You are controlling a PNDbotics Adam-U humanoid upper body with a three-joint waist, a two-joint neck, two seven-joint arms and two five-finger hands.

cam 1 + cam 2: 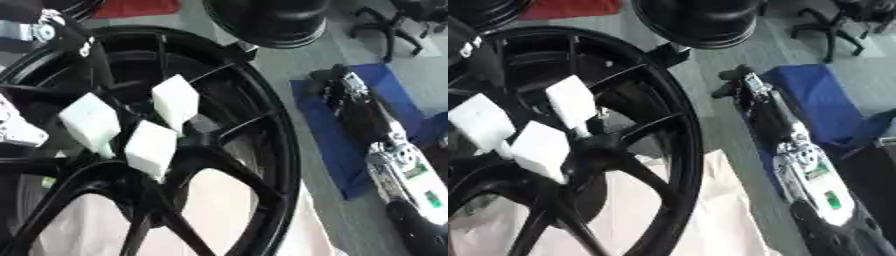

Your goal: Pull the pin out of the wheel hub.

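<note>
So we've got the black wheel hub (pixel 219 145) filling the left of the view, with three white blocks (pixel 162 117) stuck on around its centre. Can't make out the pin itself. Our right robot hand (pixel 741 82) sits off to the right above a blue mat (pixel 820 102); fingers unclear. Left arm's top left, its hand hidden.

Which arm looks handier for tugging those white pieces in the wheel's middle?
Probably the left: the left arm reaches over the wheel towards the white pieces at its hub, while the right hand lies off the wheel, by the blue mat.
</note>
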